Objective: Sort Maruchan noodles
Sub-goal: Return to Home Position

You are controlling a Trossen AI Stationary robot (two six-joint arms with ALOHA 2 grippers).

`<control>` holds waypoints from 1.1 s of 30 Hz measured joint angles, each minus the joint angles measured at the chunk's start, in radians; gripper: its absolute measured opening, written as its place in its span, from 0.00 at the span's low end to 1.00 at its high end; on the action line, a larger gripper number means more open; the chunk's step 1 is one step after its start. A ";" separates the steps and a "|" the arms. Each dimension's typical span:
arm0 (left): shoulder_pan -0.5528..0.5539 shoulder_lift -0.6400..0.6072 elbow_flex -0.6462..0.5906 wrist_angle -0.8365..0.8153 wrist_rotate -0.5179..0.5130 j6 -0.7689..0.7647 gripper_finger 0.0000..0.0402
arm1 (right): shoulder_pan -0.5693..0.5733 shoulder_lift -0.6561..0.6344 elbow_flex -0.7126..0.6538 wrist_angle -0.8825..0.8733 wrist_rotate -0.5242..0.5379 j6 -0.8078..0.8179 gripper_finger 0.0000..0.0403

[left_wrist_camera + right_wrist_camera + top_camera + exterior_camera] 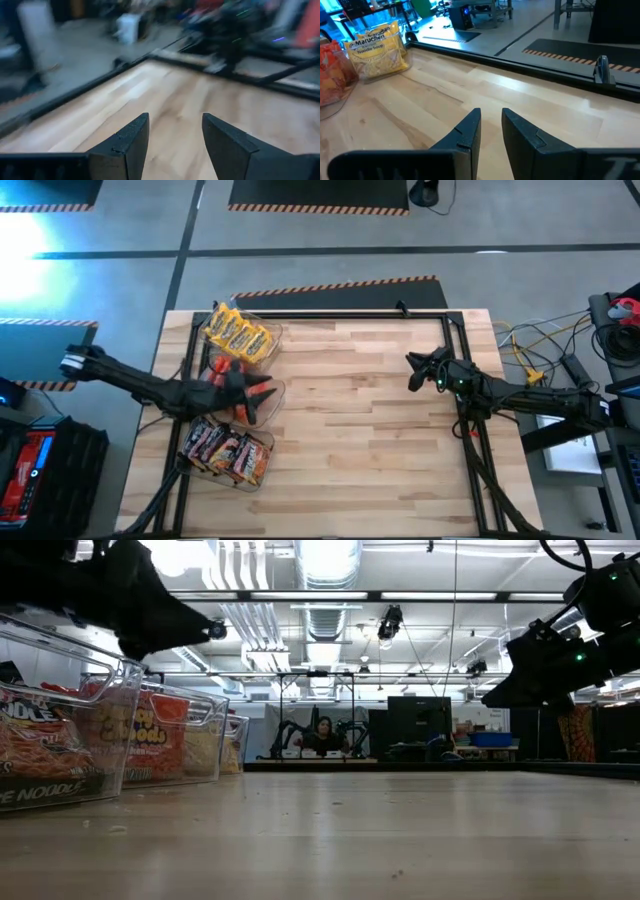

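Observation:
Maruchan noodle packets sit in three clear bins along the table's left side. Yellow packets [240, 332] [377, 50] fill the far bin, red/orange packets [228, 372] [160, 735] the middle bin, and dark packets [228, 452] [45, 755] the near bin. My left gripper [262, 395] [175, 125] hangs open and empty above the middle bin's right edge. My right gripper [412, 370] [491, 117] hovers over bare wood on the table's right half. Its fingers stand narrowly apart with nothing between them.
A black metal frame [330, 313] runs along the table's far edge and down both sides. Bare wood [350, 430] stretches between the bins and the right arm. Cables [540, 345] lie off the table's right. A person [323, 735] sits far behind the table.

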 joint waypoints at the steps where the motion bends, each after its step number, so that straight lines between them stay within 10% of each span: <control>1: 0.000 0.013 -0.024 0.089 0.033 0.046 0.42 | 0.000 0.000 0.000 0.000 0.000 0.000 0.17; 7: 0.004 0.060 -0.140 0.436 0.068 0.251 0.42 | 0.000 0.000 0.000 0.000 0.000 0.000 0.17; 15: 0.014 -0.077 -0.225 0.473 0.065 0.300 0.42 | 0.000 0.000 0.000 0.000 0.000 0.000 0.17; 24: 0.016 -0.237 -0.250 0.339 0.056 0.300 0.42 | 0.000 0.000 -0.001 -0.001 0.000 0.000 0.17; 33: 0.018 -0.422 -0.250 0.083 -0.200 0.244 0.42 | 0.000 0.000 -0.001 -0.001 0.000 0.000 0.17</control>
